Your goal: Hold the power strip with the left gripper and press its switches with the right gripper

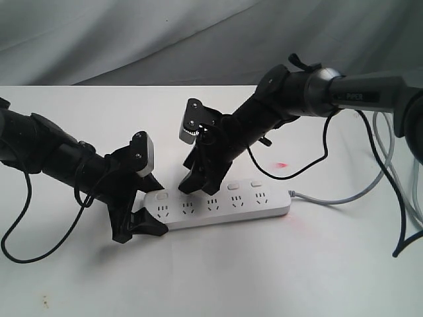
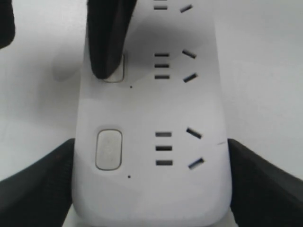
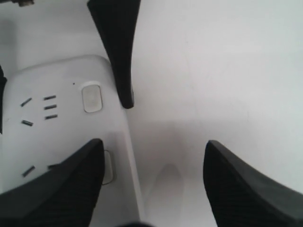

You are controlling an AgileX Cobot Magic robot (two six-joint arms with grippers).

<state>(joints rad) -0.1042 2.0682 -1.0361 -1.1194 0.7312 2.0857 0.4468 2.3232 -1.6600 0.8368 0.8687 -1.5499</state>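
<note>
I see a white matte tabletop (image 1: 218, 277), and behind it hangs a grey cloth (image 1: 132, 39) with soft folds. The power strip (image 1: 225, 212) lies flat near the middle of the tabletop. It is a long bar of smooth white plastic with rounded ends.

The left gripper (image 2: 151, 189) holds the strip's end that is away from the cord, with its black textured jaws against the two long edges. The right gripper (image 3: 151, 189) has its jaws wide apart. One of its fingers (image 2: 106, 42) rests on the second switch from that end and hides most of it, and the other hangs over the bare tabletop beside the strip.

A grey cord (image 1: 344, 197) leaves the far end, and thin black cables (image 1: 20, 244) hang loosely from the arms. The switches (image 1: 232, 187) are small rounded rectangles in one row. A faint red spot (image 1: 281, 164) lies on the tabletop behind the strip.
</note>
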